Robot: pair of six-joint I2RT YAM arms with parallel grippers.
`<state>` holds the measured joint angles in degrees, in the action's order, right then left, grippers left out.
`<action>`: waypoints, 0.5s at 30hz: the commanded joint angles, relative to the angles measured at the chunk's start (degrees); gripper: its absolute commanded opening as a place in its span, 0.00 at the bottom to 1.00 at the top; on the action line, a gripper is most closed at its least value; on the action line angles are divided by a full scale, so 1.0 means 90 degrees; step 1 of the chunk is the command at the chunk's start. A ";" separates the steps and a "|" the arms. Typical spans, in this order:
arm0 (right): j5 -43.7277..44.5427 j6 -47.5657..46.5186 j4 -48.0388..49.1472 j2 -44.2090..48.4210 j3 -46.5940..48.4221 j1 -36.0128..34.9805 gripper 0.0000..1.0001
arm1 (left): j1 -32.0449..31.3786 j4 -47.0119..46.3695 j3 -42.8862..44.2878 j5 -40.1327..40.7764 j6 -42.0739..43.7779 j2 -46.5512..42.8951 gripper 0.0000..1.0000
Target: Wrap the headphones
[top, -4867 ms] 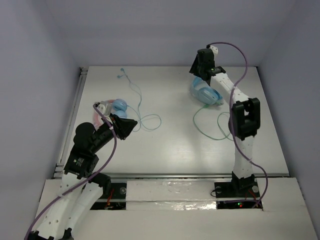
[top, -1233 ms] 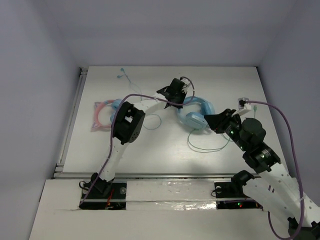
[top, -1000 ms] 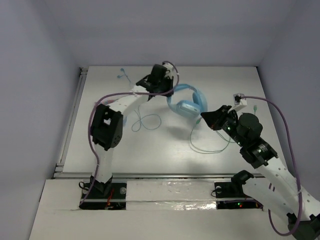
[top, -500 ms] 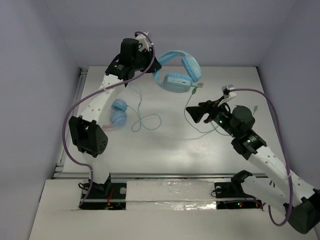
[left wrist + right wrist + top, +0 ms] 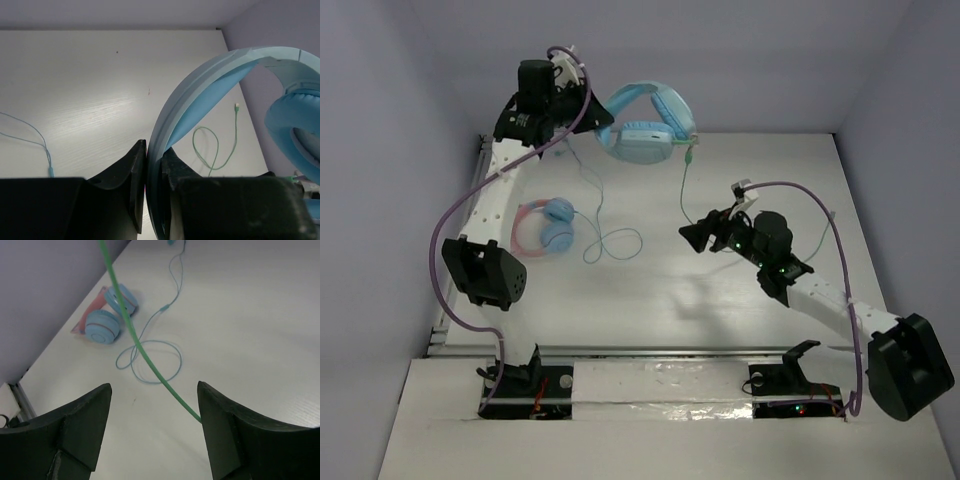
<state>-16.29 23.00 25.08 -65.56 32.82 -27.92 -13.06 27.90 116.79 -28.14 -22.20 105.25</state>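
Observation:
The light-blue headphones [image 5: 645,130] hang in the air over the table's back edge. My left gripper [image 5: 592,117] is shut on their wide headband [image 5: 200,85], which is pinched between the black fingers [image 5: 135,170]; one padded earcup [image 5: 295,130] shows at the right. The thin green cable [image 5: 685,185] drops from the earcup toward my right gripper [image 5: 692,236]. In the right wrist view the cable [image 5: 145,356] crosses the gap between the wide-open jaws of that gripper [image 5: 154,390] and meets the inner face of the right finger [image 5: 225,430]. Nothing is clamped there.
Smaller pink-banded headphones [image 5: 542,222] lie at the left on the white table [image 5: 770,170], with a thin blue cable [image 5: 610,240] looped beside them. The green cable's free end [image 5: 236,106] lies on the table at the right. Walls enclose the table on three sides.
My left arm has lifted the headphones up and toward the back left. My right gripper has opened and moved left along the hanging green cable.

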 commanded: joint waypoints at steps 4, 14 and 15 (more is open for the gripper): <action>-0.0240 0.0022 0.1217 -0.0799 0.0084 0.0377 0.75 | 0.0484 -0.0200 0.1017 -0.0838 -0.0620 -0.0659 0.00; -0.0318 0.0149 0.1295 -0.1152 0.0132 0.0573 0.68 | 0.1060 -0.0385 0.0841 -0.1355 -0.0795 -0.0913 0.00; -0.0357 0.0149 0.1266 -0.1240 0.0181 0.0573 0.68 | 0.1060 -0.0453 0.0832 -0.1452 -0.0883 -0.0913 0.00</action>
<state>-18.70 24.25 32.62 -76.18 32.86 -22.92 -4.01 28.91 122.83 -36.18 -25.58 100.51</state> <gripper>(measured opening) 0.682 0.102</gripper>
